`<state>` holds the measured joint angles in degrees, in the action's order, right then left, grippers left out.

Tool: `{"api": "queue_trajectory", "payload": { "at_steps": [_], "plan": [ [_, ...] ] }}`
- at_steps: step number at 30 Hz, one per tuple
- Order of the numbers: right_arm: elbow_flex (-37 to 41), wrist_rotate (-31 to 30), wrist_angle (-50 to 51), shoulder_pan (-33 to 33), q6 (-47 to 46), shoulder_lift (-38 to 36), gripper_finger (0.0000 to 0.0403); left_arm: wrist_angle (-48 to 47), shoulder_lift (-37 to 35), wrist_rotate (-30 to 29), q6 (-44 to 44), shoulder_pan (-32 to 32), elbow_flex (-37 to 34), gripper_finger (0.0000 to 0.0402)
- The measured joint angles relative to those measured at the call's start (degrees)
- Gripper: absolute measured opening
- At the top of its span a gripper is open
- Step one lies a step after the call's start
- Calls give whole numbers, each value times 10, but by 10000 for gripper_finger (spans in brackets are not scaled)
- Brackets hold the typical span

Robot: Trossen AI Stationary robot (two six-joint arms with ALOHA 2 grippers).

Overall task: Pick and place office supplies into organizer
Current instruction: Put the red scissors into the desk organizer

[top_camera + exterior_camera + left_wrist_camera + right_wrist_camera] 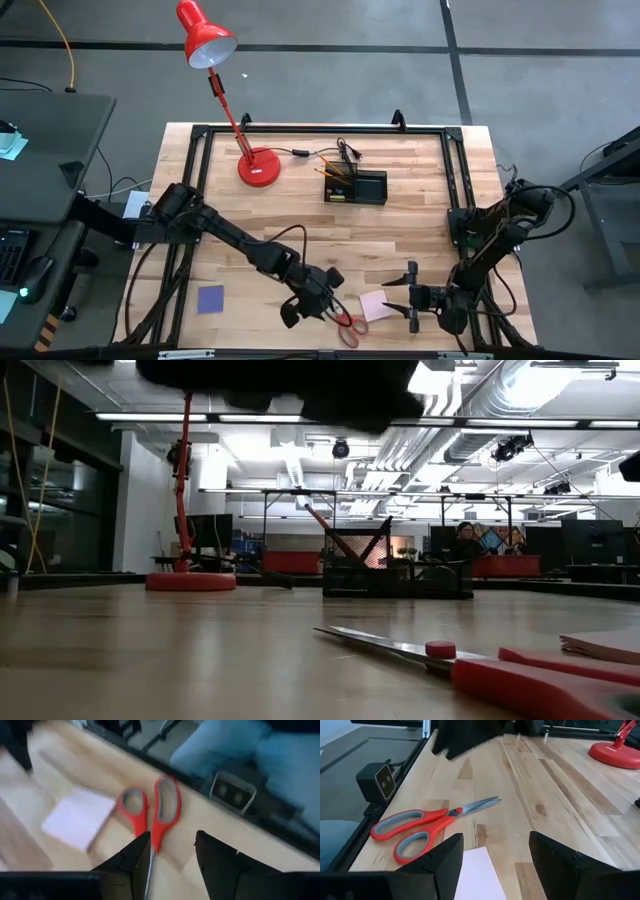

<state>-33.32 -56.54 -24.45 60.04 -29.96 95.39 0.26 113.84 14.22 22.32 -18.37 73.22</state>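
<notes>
The left gripper [312,300] hangs over the near edge of the table [420,230], just left of the red-handled scissors [349,326], which lie flat on the wood. In the left wrist view its two dark fingers [132,857] stand apart with nothing between them, and the scissors [152,817] lie just ahead, the blade running toward the gap. So the gripper is released and holds nothing.

The right gripper [413,297] waits at the near right of the table, its fingers [440,862] also spread and empty, with the pink sticky pad [376,305] just beside it and the scissors [420,827] lying a little beyond.

The organizer [356,187] sits at the far middle of the table, well apart from both grippers, with pencils [333,175] and dark pens already leaning in it. A blue-purple pad [211,299] lies alone at the near left. The red lamp [258,166] stands left of the organizer and is no part of the job.

The step in hand looks like the pick of the scissors, not yet made. The next move calls for lowering the left gripper so its fingers straddle the scissors near the pivot or handles, closing firmly, then lifting. Flat metal on wood may slide or tip out of a shallow pinch, and the pink pad just beside could get nudged.
</notes>
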Motion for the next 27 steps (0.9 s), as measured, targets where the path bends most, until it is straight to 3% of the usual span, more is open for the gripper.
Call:
{"api": "queue_trajectory", "payload": {
  "at_steps": [11, 15, 21, 27],
  "plan": [
    [0, 1, 5, 0, -15, 0, 220, -36, 28, -37, 16, 15, -1, 133],
    [0, 23, 10, 0, -32, 0, 220, 1, 25, -110, -45, 12, 1, 133],
    [0, 24, 31, 0, -63, 1, 220, -21, 26, -106, -57, 3, 0, 133],
    [0, 23, 30, 0, -61, 1, 220, -65, 19, -185, -113, 0, -4, 133]
  ]
}}
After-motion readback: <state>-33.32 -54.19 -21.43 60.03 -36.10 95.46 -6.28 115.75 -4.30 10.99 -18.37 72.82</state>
